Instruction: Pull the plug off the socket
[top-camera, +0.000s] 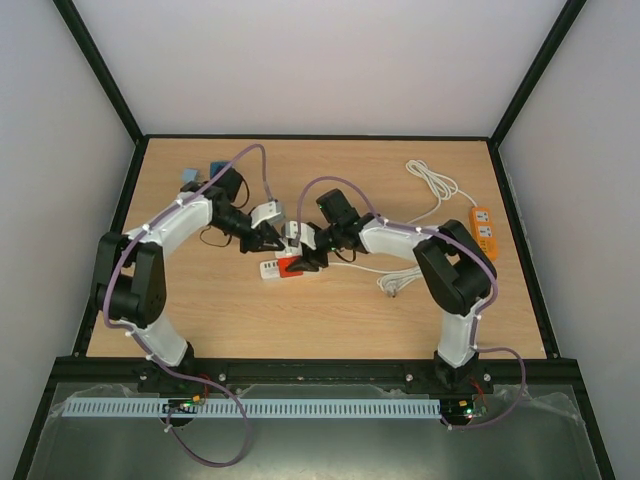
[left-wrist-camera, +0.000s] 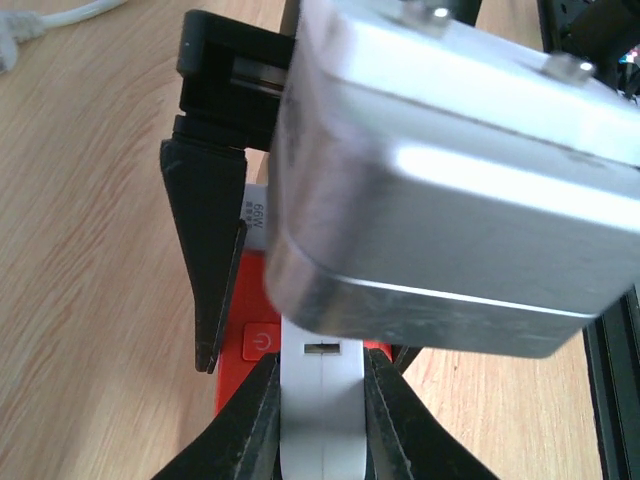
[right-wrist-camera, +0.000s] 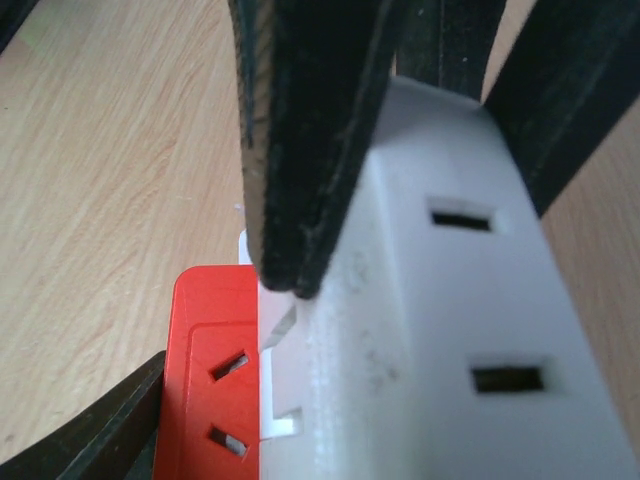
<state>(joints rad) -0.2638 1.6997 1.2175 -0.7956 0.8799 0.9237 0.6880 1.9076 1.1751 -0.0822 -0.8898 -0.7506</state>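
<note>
The socket is a white and red power strip (top-camera: 280, 268) lying mid-table. My left gripper (left-wrist-camera: 322, 372) is shut on the white plug (left-wrist-camera: 322, 425), above the strip. The plug is a bulky white adapter block (left-wrist-camera: 450, 190) standing on the strip. In the right wrist view the plug (right-wrist-camera: 450, 330) fills the frame, its slots showing, with the strip's red face (right-wrist-camera: 215, 380) beside it. My right gripper (right-wrist-camera: 415, 245) straddles the strip with one black finger on each side.
An orange power strip (top-camera: 483, 232) lies at the right edge, with a coiled white cable (top-camera: 432, 185) running from it to a loose white plug (top-camera: 395, 285). Small blue objects (top-camera: 215, 168) sit at the back left. Black frame rails border the table.
</note>
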